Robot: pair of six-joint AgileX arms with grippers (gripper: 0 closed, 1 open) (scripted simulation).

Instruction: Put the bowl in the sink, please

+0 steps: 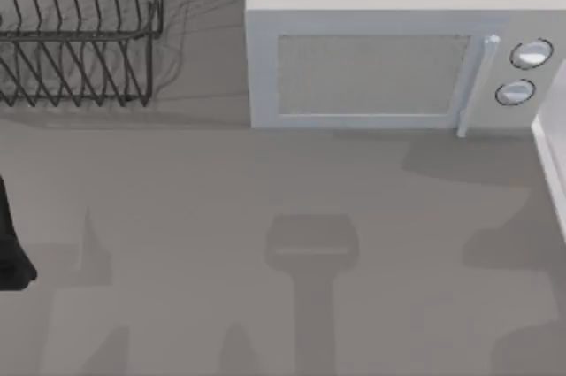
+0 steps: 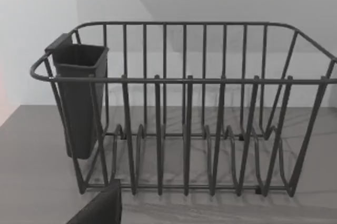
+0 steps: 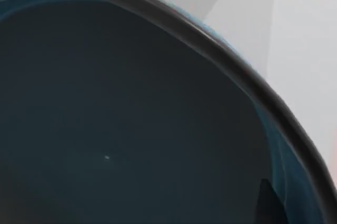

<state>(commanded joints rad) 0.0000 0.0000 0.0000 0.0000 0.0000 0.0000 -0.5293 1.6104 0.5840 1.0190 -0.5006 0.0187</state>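
bowl [image 3: 116,129]: right up against the right wrist camera, so you're basically staring into the dark teal-blue inside with the dark rim curving across. Can't tell from this whether it's being held or just sitting under the camera.
right gripper: honestly can't tell if it's clamped on anything or not.
left arm [image 1: 11,243]: parked at the left edge of the table in the top view, just a dark bit poking in. Its wrist camera looks at the dish rack [image 2: 184,113] with the dark utensil cup [image 2: 79,97] hung on one end. Whether that hand is open or closed, no idea.
counter [image 1: 265,305]: white microwave [image 1: 380,66] at the back, dish rack back left.
sink: can't spot it for sure; there's a white edge [image 1: 550,164] at the far right.
doing it well: my guess is keep the bowl level, move slow, and lower it in rather than dropping it.
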